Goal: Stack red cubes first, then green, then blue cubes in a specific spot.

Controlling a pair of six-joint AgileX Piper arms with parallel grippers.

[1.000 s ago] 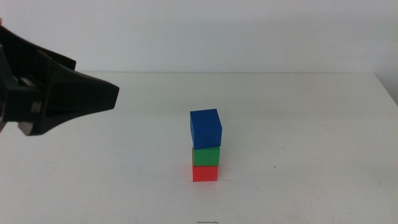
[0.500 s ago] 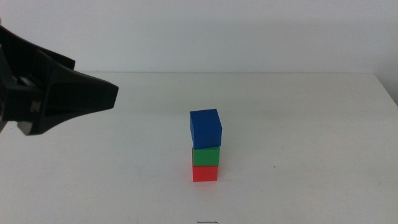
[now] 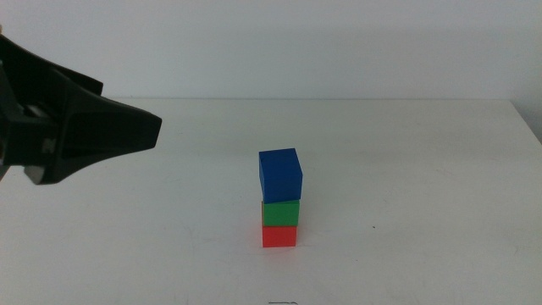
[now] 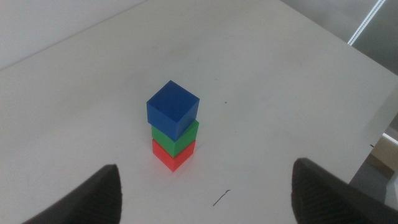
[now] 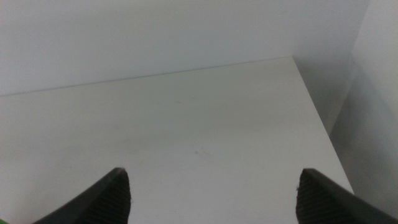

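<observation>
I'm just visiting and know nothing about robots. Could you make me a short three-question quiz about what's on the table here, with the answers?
1. True or false: the blue cube sits at the top of the stack.
2. Which cube touches the white table? A) green cube B) red cube C) blue cube
3. Fill in: the left gripper hangs above the table with its jaws ____, gripping nothing.

Key
1. True. It rests on the green cube.
2. B. The red cube is at the bottom.
3. Open. The right gripper is also open, over bare table away from the stack.
</observation>
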